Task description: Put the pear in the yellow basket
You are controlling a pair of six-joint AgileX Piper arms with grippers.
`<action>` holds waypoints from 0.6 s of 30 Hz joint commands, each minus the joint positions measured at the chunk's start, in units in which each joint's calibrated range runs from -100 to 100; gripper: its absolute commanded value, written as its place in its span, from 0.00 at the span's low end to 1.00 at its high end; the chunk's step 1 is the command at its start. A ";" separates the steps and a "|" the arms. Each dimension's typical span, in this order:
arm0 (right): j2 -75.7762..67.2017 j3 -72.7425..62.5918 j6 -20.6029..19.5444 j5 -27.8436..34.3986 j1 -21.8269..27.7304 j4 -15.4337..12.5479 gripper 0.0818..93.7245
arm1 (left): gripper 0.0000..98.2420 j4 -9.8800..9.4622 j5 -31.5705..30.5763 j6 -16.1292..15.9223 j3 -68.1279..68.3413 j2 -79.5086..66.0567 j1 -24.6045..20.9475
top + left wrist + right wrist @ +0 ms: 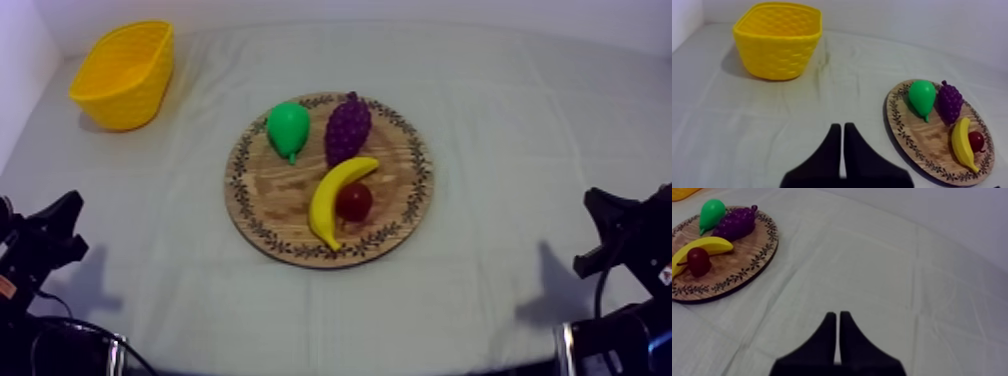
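A green pear (288, 128) (922, 97) (711, 212) lies on the far left part of the round wooden board (400, 215) (922, 145) (732, 275). The yellow basket (125, 75) (778, 40) stands at the table's far left. My left gripper (60, 225) (839, 131) moves well above the table at the left side, shut on nothing, well short of the board. Low at the right side sits my right gripper (605, 215) (837, 319), its fingers together as a narrow wedge, far from the board.
On the board also lie purple grapes (347, 127) (950, 100) (734, 223), a banana (335, 200) (962, 144) (697, 250) and a small red fruit (354, 201) (976, 141) (698, 261) touching the banana. Grey-white cloth covers the table.
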 commanded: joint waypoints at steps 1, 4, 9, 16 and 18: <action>-0.04 -0.05 0.01 0.02 -0.01 -0.01 0.00 | 0.00 0.05 -0.07 0.17 -0.10 1.19 0.90; -0.04 -0.05 0.01 0.02 -0.01 -0.01 0.00 | 0.00 0.06 -0.07 0.03 -0.49 4.39 1.73; -0.04 -0.05 0.01 0.02 -0.01 -0.01 0.00 | 0.00 0.10 -0.07 -1.75 -3.06 10.68 3.60; -0.04 -0.05 0.01 0.02 -0.01 -0.01 0.00 | 0.00 -0.12 2.28 -1.36 -10.50 19.54 6.17; -0.04 -0.05 0.01 0.02 -0.01 -0.01 0.00 | 0.00 -0.15 3.21 -0.41 -13.15 22.31 6.45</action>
